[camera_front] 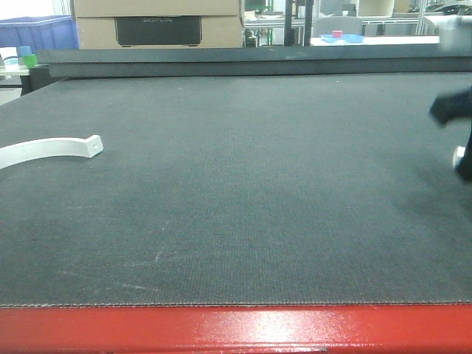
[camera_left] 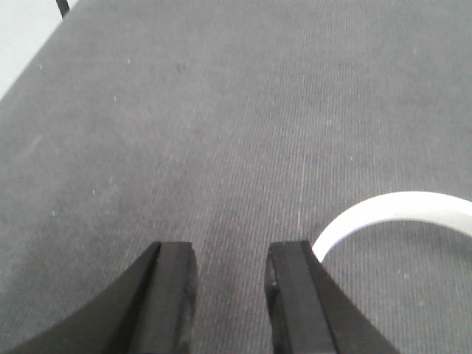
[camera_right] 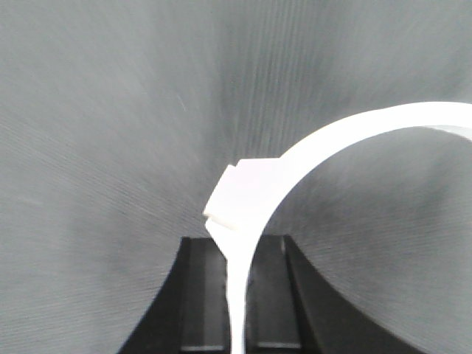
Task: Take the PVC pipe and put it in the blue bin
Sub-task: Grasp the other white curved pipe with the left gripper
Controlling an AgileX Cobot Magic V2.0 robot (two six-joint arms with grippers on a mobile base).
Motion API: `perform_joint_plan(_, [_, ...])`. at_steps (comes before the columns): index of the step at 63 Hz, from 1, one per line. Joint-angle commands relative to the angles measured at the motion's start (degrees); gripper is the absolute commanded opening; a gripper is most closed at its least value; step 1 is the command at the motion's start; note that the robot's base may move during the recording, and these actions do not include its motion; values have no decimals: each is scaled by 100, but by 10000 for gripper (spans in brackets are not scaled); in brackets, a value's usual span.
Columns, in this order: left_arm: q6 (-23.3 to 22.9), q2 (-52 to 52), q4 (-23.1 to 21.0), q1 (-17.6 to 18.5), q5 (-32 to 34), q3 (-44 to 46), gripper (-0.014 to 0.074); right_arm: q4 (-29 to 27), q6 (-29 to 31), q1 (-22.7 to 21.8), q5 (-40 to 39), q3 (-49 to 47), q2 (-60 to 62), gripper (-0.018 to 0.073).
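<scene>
Fingers of the right gripper [camera_right: 236,254] pinch a curved white pipe [camera_right: 354,129] above the dark mat [camera_front: 258,184]. On the left gripper [camera_left: 232,258] they are spread, holding nothing. A blue bin [camera_front: 37,33] stands beyond the mat's far left corner. A second pipe [camera_front: 44,151] lies on the mat, just beside the left gripper.

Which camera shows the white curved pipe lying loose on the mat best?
The exterior front-facing view: the loose pipe shows its arc and blocky end, though the left edge crops it. The left wrist view catches only a curved stretch beside the left end effector. The right wrist view shows a second pipe, gripped.
</scene>
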State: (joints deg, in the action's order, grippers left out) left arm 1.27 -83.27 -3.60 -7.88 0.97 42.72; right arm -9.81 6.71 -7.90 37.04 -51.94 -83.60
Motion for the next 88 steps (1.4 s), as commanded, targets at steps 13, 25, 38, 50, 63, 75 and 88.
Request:
perform_joint_plan(13, [-4, 5, -32, 29, -171, 43, 183, -228, 25, -2, 66, -12, 1353, -168])
perform_joint_plan(25, [-4, -234, -32, 29, -97, 43, 197, -442, 25, -2, 66, -12, 2096, -168])
perform_joint_plan(38, [-4, -660, -32, 100, -169, 43, 434, -442, 25, -2, 101, -12, 2582, -168])
perform_joint_plan(50, [-4, -723, -32, 311, 166, 43, 461, -442, 25, -2, 145, -12, 2671, -168])
perform_joint_plan(63, [-4, -873, -32, 493, 388, 43, 430, -442, 25, -2, 156, -12, 2671, -168])
perform_joint_plan(75, [-4, -1138, -32, 493, 467, 43, 430, -442, 25, -2, 156, -12, 2671, -168])
perform_joint_plan(88, [-4, -1393, -32, 493, 746, 43, 404, -442, 25, -2, 82, -12, 2671, -168])
